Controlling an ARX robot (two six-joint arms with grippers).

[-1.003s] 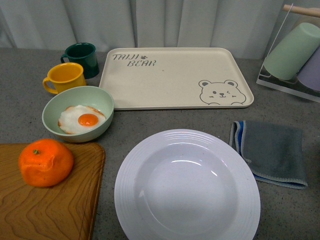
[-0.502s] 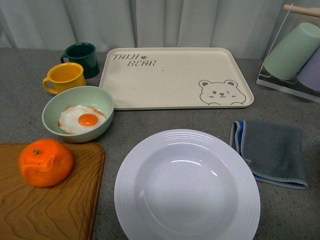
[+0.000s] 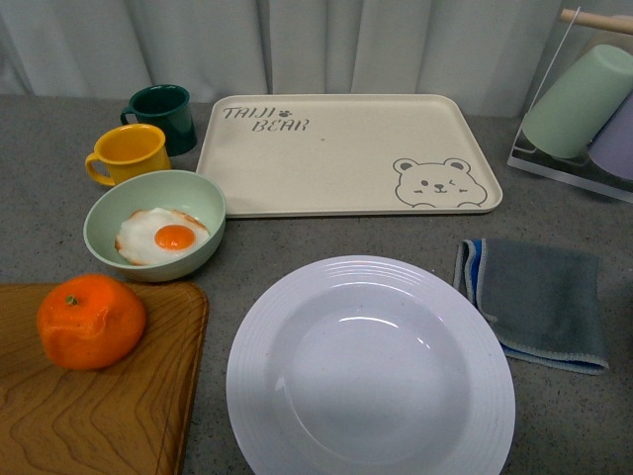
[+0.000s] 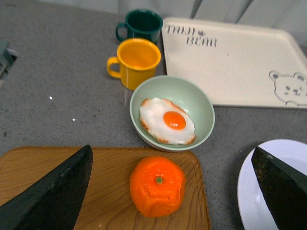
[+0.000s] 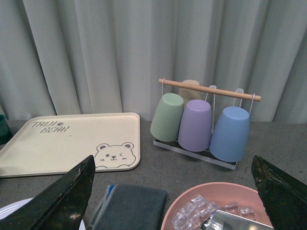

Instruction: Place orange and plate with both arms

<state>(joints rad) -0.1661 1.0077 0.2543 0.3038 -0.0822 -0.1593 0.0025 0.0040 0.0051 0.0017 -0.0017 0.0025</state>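
The orange (image 3: 91, 322) sits on a wooden cutting board (image 3: 99, 416) at the front left. The white ridged plate (image 3: 287, 307) lies empty on the counter at the front centre. Neither gripper shows in the front view. In the left wrist view, my left gripper (image 4: 171, 158) is open and hovers above the orange (image 4: 157, 186), which lies between its two dark fingers, apart from both. The plate's edge (image 4: 245, 191) shows beside one finger. My right gripper (image 5: 172, 160) is open and empty, high above the counter. Only a sliver of the plate (image 5: 8, 210) shows there.
A pale green bowl (image 3: 198, 193) with a fried egg, a yellow mug (image 3: 129, 153) and a dark green mug (image 3: 163, 114) stand behind the board. The cream bear tray (image 3: 346, 153) lies at the back. A grey cloth (image 3: 539, 297) and a cup rack (image 3: 584, 99) are right. A pink bowl (image 5: 192, 194) holds ice.
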